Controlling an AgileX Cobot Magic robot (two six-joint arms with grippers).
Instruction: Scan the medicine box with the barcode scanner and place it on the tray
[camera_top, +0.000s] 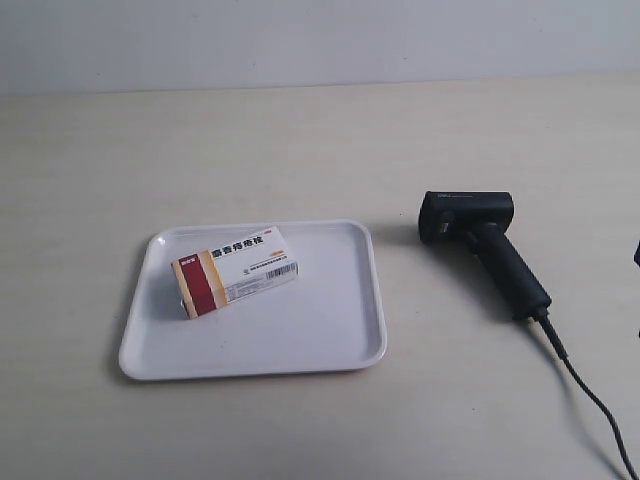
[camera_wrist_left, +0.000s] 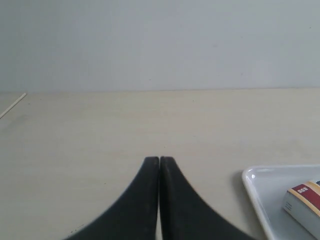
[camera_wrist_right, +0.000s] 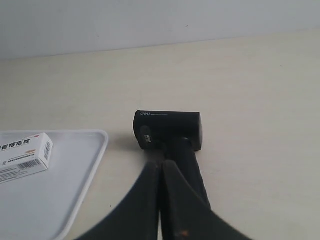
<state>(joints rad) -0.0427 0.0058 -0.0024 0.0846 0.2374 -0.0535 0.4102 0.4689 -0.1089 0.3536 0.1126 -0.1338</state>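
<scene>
The jaws of both grippers were closed, and neither of them held anything. In the left wrist view, the 2 black fingers of the left gripper (camera_wrist_left: 159, 160) met tip to tip above the bare beige table (camera_wrist_left: 125, 125). In the right wrist view, the right gripper (camera_wrist_right: 161, 164) was pressed together in the same way, and its tips were just in front of the handle of the barcode scanner (camera_wrist_right: 169, 129).

The medicine box (camera_top: 236, 269) lay flat on the tray (camera_top: 330, 340), in the part of the tray nearer to the exterior view's left. It was turned a little, so its long side was not parallel with the rim. Its dark red and orange-tan band was at the end towards the exterior view's left, and the barcode was on the side face turned towards the camera. The black text was on the top face. The left wrist view showed only 1 corner of the tray and the red end of the box.

The barcode scanner lay on its side on the table, just beside the tray at the exterior view's right, and did not touch it. Its boxy head pointed towards the tray, and the handle slanted away from it. A thin black cable (camera_top: 590, 400) ran from the end of the handle to the lower edge of the exterior view.
</scene>
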